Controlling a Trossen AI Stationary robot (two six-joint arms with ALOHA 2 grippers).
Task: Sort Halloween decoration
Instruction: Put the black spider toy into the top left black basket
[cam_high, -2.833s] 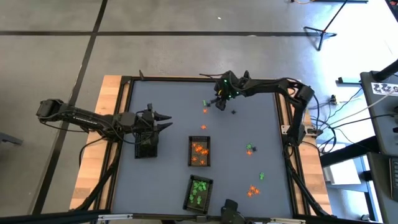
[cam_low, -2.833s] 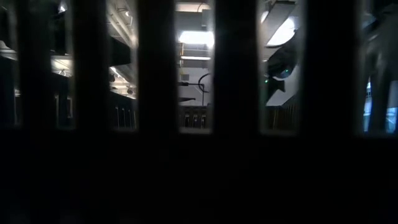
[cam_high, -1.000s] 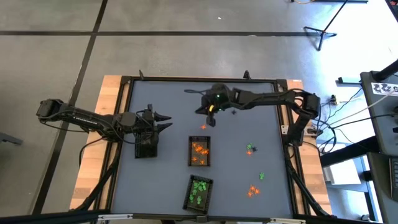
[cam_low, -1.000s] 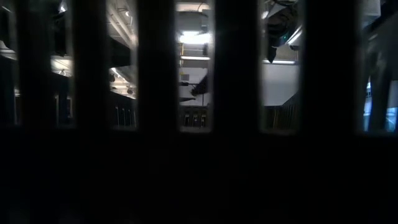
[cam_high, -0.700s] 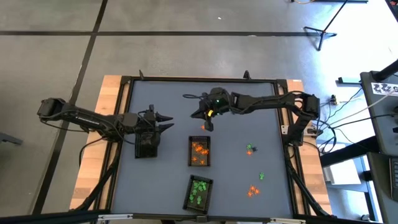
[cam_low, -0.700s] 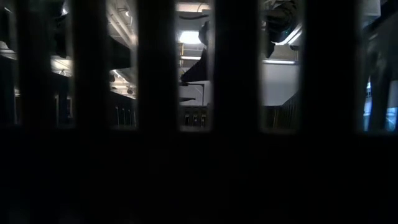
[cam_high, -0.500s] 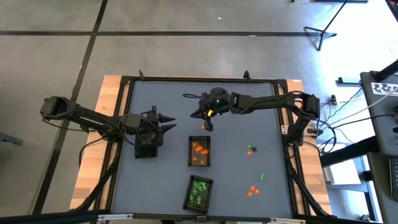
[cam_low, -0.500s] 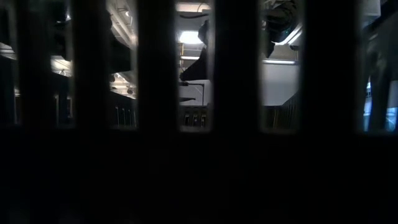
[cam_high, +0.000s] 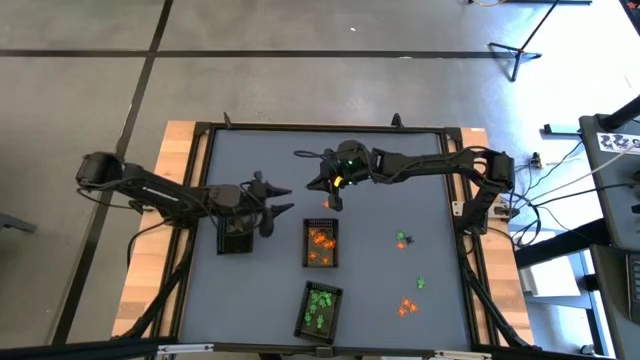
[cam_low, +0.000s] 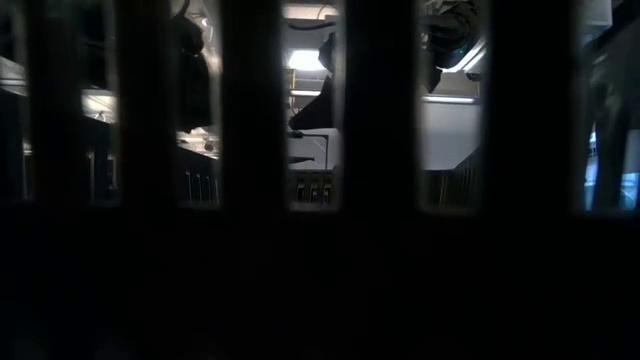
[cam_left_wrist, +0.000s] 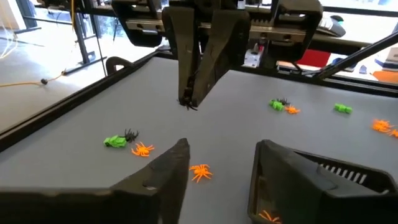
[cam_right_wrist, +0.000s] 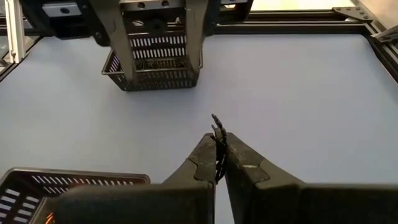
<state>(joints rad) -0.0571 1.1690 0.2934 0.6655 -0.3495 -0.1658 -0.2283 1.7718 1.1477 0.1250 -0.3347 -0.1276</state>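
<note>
The Halloween decoration is tiny orange, green and black trinkets. Loose ones lie on the grey table, near its middle (cam_high: 327, 203) and at the near right (cam_high: 405, 307). My right gripper (cam_high: 334, 194) hangs over the table's middle, shut on a black spider trinket (cam_left_wrist: 188, 104). My left gripper (cam_high: 282, 200) stands open just right of the black-trinket tray (cam_high: 235, 240), pointing at the right gripper. An orange spider (cam_left_wrist: 200, 172) lies on the table ahead of its fingers, untouched. My right gripper pinches the black spider (cam_right_wrist: 216, 127) between the free ends of its two fingers (cam_left_wrist: 198, 74). The fingers slant down from the table's far right. The spider sticks out past the tips, its legs showing, and hangs clear of the table.
A tray of orange trinkets (cam_high: 306, 245) stands at the middle and a tray of green ones (cam_high: 308, 310) at the near edge. Green, black and orange trinkets (cam_left_wrist: 115, 142) lie beyond the right gripper. A black frame (cam_high: 200, 180) rims the table. Dark bars fill the low view.
My left gripper has gone from above the black-trinket tray toward the table's right, closer to the right gripper. My right gripper has closed on the black spider, risen and moved across the table, and has since kept still.
</note>
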